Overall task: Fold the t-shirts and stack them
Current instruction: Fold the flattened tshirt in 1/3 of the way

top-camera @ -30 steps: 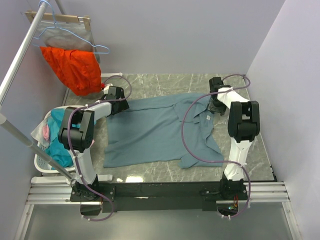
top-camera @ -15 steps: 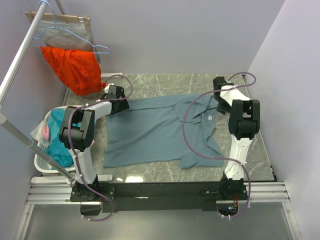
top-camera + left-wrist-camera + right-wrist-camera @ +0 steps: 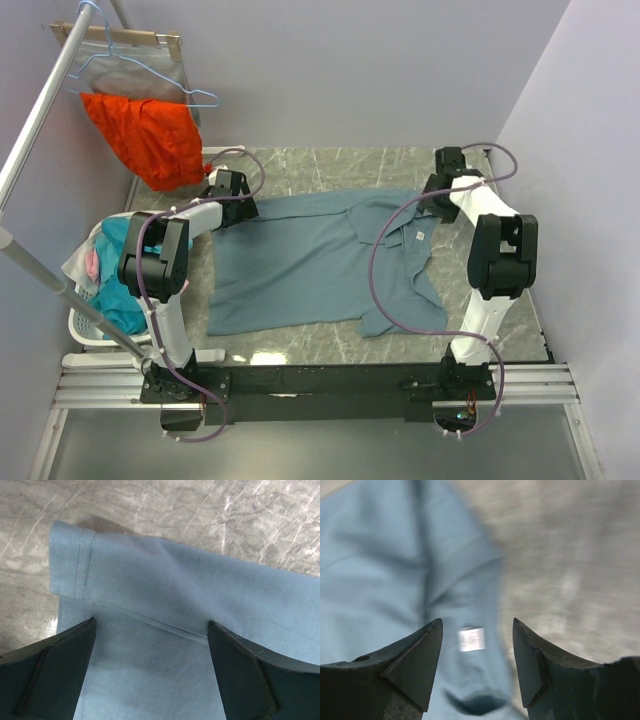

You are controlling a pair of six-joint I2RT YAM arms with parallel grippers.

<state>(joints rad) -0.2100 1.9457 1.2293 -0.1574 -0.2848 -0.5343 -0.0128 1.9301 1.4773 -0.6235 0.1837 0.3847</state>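
A slate-blue t-shirt (image 3: 310, 255) lies spread across the marble table (image 3: 330, 165), its small white neck label (image 3: 421, 236) facing up near the right side. My left gripper (image 3: 240, 205) hovers at the shirt's far left corner. In the left wrist view it (image 3: 150, 630) stands wide open over a stitched hem of the t-shirt (image 3: 175, 590), holding nothing. My right gripper (image 3: 435, 195) is at the shirt's far right corner. Seen from the right wrist, it (image 3: 477, 625) is open above the t-shirt (image 3: 380, 570), with the label (image 3: 471, 639) showing between the fingers; that view is blurred.
A bright orange garment (image 3: 145, 135) hangs from a blue hanger (image 3: 150, 80) on a metal rail (image 3: 40, 110) at the back left. A white laundry basket (image 3: 80, 325) with teal and pink cloth stands left of the table. Walls close in on the back and right.
The right arm has risen a little, and its jaws have spread wider. The left arm and the shirt have stayed put.
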